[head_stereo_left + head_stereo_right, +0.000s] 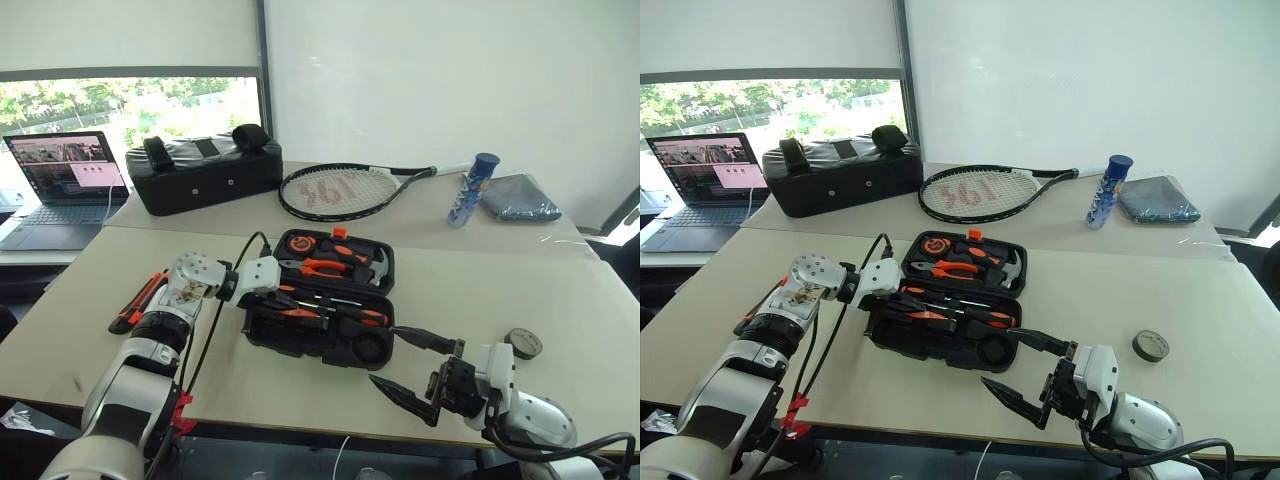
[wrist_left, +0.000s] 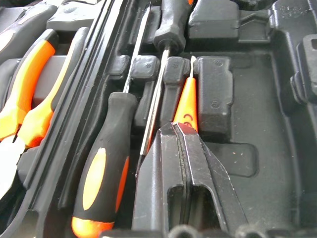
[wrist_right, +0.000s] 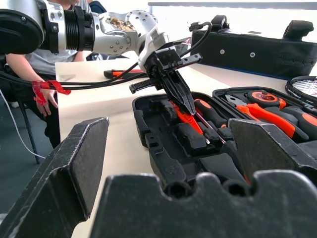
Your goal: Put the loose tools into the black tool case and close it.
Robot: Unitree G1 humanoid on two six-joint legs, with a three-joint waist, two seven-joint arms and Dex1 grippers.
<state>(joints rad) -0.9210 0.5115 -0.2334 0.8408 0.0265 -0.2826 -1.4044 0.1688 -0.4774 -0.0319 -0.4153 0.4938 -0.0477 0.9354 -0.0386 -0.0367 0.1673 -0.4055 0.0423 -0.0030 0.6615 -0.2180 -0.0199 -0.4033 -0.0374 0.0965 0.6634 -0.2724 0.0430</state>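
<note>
The black tool case (image 1: pixel 325 300) lies open at the middle of the near table, lid half toward twelve o'clock, tray half toward six. Pliers (image 1: pixel 322 267) and a tape measure (image 1: pixel 301 244) sit in the lid; two screwdrivers (image 2: pixel 106 163) lie in slots by the hinge. The left gripper (image 3: pixel 184 101) reaches in from nine o'clock, its fingers pressed together on the tail of the slim orange tester (image 2: pixel 187 106), which lies in the tray beside the screwdriver shafts. A utility knife (image 1: pixel 138 300) rests loose on the table at nine o'clock of the case, beyond the left arm. The right gripper (image 1: pixel 415 365) hovers at five o'clock of the case, its fingers spread wide and holding nothing. A small black tape roll (image 1: pixel 523 343) lies at three o'clock, well apart. A tennis racket (image 1: pixel 340 190) and a black padded bag (image 1: pixel 205 170) lie on the far table at twelve.
</note>
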